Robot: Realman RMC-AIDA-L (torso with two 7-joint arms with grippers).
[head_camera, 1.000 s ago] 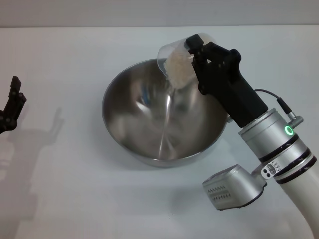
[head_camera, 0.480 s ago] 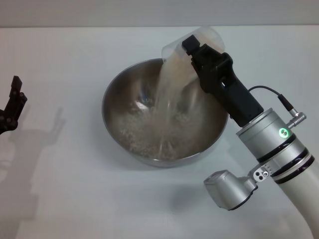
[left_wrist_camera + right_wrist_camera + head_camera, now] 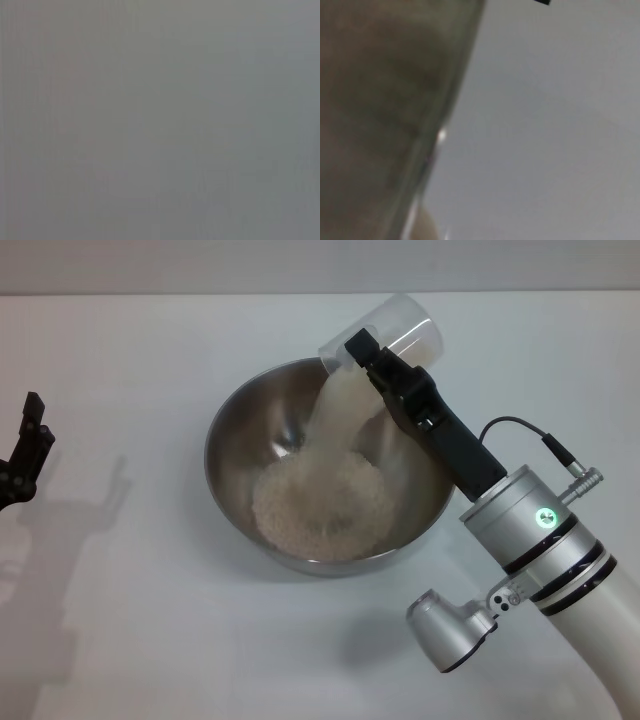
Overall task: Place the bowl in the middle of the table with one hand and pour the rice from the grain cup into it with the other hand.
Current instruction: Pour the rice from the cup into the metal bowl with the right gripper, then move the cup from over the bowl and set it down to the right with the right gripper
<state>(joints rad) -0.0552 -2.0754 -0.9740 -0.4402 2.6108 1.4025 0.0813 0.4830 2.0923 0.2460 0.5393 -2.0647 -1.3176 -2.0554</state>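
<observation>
My right gripper (image 3: 362,352) has its fingers clamped on the grain cup (image 3: 385,335), tipped mouth-down over the bowl's far rim. Rice (image 3: 318,500) streams from the lip onto a pale heap inside the bowl (image 3: 232,435), mid-desk (image 3: 140,620). Left gripper (image 3: 25,450) idles at the desk's left edge; its fingers are open.

No readable text, labels, brands or numbers on any object in any view.
</observation>
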